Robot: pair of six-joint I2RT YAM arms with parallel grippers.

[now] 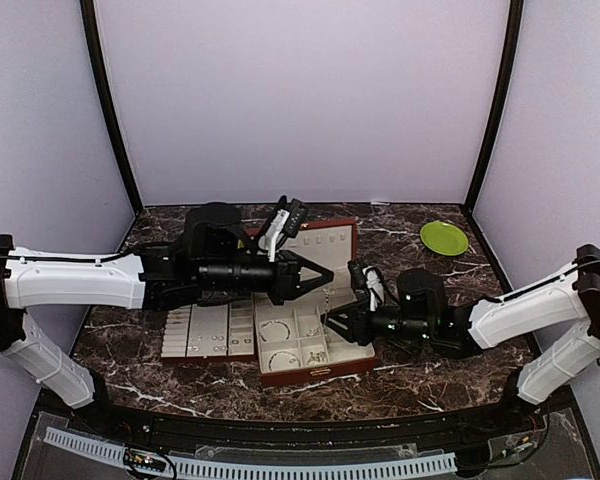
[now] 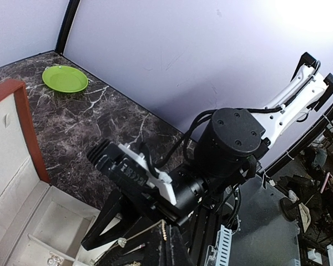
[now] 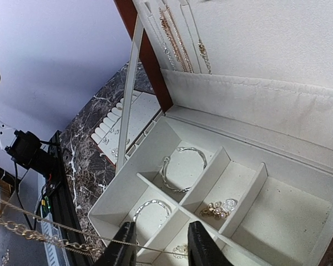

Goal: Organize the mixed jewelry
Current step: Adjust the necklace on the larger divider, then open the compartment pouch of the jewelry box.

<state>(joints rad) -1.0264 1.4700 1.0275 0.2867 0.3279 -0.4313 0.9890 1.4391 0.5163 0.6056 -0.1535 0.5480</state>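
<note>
- The left gripper (image 1: 321, 281) shows best from above. Its two black fingers come together at the tips over the lid side of the open red-brown jewelry box (image 1: 316, 372). In its own wrist view the fingers are lost in the dark mass at the bottom edge.
- Only the tips of the right gripper (image 3: 158, 247) show, at the bottom edge of its wrist view, and they are parted.
- A gold chain (image 3: 38, 235), blurred and cut off at the left edge, thins into a fine strand that crosses the gap between those tips. I cannot tell whether it rests on a finger or hangs free.
- In the top view the right gripper and its arm cover the right end of the box.
- A silvery bangle (image 3: 183, 165) lies in a cream compartment near the lid. A second bangle (image 3: 153, 209) lies in the next compartment toward the gripper, partly behind the left fingertip.
- Small gold and clear pieces (image 3: 219, 208) sit in the compartment beside them.
- Necklaces (image 3: 176, 34) hang on the upright lid, their tops cut off. From above, all of these but the bangles are specks too small to sort.
- A cream ring tray (image 1: 208, 333) lies just beside the box on its left. The bits on it are too tiny to identify.
- A lime-green plate (image 1: 444, 237) sits well apart, at the far right of the marble table (image 1: 410, 378).
</note>
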